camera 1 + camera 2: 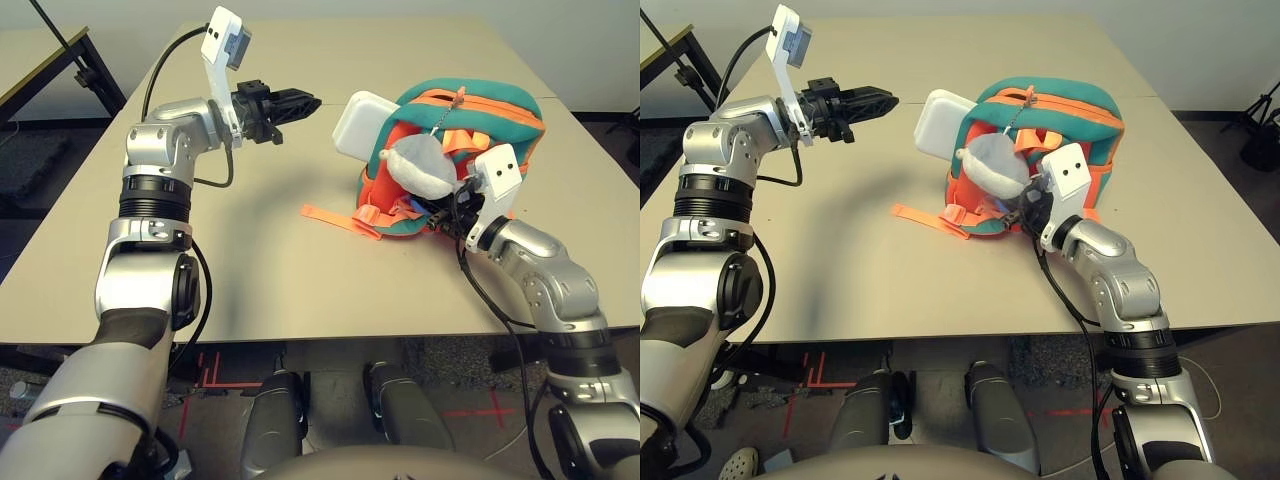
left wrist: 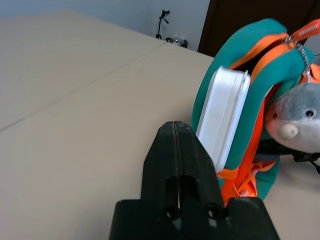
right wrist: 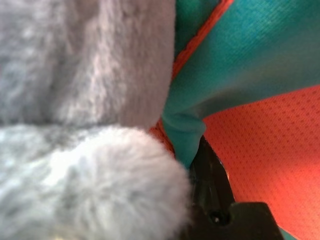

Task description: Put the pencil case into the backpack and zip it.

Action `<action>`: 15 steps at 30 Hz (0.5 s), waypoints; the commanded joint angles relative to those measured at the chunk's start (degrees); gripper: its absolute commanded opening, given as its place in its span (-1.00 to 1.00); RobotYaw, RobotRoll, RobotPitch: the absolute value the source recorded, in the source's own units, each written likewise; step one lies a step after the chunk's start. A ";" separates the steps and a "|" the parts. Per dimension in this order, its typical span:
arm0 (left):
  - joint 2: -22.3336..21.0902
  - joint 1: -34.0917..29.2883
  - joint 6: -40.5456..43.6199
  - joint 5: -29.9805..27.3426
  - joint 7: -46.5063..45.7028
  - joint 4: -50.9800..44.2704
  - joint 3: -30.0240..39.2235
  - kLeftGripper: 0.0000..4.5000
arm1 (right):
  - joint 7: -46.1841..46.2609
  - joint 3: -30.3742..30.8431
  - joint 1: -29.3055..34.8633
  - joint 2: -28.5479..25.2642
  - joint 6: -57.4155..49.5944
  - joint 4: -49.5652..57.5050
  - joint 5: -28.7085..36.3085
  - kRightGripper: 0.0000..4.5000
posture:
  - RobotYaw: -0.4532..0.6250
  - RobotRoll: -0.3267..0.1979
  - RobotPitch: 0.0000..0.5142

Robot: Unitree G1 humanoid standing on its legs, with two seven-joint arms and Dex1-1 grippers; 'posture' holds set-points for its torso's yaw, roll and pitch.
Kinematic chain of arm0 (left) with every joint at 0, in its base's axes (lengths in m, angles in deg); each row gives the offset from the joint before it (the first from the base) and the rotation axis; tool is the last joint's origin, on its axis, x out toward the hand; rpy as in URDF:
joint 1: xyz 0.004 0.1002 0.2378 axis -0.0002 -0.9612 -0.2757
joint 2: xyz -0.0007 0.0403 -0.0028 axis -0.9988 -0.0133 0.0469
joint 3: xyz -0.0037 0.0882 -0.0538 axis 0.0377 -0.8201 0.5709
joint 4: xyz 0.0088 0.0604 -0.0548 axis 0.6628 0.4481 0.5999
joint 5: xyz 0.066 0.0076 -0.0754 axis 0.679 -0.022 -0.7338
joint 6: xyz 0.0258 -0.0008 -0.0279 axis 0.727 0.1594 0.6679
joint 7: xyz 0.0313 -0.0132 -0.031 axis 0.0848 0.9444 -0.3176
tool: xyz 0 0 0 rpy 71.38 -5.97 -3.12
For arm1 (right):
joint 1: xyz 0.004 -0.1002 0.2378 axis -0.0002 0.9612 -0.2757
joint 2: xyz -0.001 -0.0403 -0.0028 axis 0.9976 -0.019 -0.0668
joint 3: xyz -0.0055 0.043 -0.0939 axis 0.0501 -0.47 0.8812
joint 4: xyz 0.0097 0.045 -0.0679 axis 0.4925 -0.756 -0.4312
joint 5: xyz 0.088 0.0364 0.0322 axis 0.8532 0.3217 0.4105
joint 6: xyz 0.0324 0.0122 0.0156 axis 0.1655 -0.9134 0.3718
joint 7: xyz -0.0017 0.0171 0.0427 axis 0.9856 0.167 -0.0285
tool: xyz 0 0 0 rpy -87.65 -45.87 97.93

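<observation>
The table [image 1: 270, 270] is broad, flat, smooth and pale beige, with one thin seam running across it. Its near edge is straight, and a wide bare stretch lies to the left of the bag and in front of it. Part of a second table [image 1: 30, 55] stands beyond the left side.

One backpack [image 1: 490, 115] sits on the right half of the table, tilted, its rounded body made of soft teal cloth with orange panels, one of them finely dotted mesh. Orange trim edges its mouth, which gapes open.

One case [image 1: 363, 126], white, smooth, hard-looking and rectangular with rounded corners, is partly inside that mouth. Its outer end sticks out on the bag's left side, above the table.

One toy [image 1: 420, 165], fluffy grey and white with a rounded body, hangs by a cord against the bag's front, close to the right gripper.

Two grippers are over the table. The left gripper [image 2: 175, 125] has its two tapered black fingers together, holding nothing, with open air between it and the case. The right gripper [image 3: 202, 145] is narrow, pinching a gathered fold of the backpack's teal cloth beside the mesh.

One loose orange strap [image 1: 340, 221], flat and woven, trails leftward onto the table.
</observation>
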 commanded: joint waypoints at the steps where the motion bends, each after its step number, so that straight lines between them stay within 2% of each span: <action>1: 0.52 -0.44 0.50 -0.43 -0.29 -0.36 -0.98 -1.00 | -0.20 1.74 0.95 0.08 -1.68 -1.91 -1.27 -0.93 | -0.56 0.25 -0.61; 9: 3.42 0.62 0.03 -0.39 0.68 2.14 -2.63 -1.00 | 0.25 1.62 1.34 0.19 -1.79 -1.42 -1.39 -0.93 | -0.59 0.25 -0.61; 15: 8.96 5.85 -6.17 2.11 1.33 13.35 -4.61 -1.00 | 0.14 1.52 1.84 0.09 -1.76 -1.20 -1.53 -0.93 | -0.59 0.25 -0.61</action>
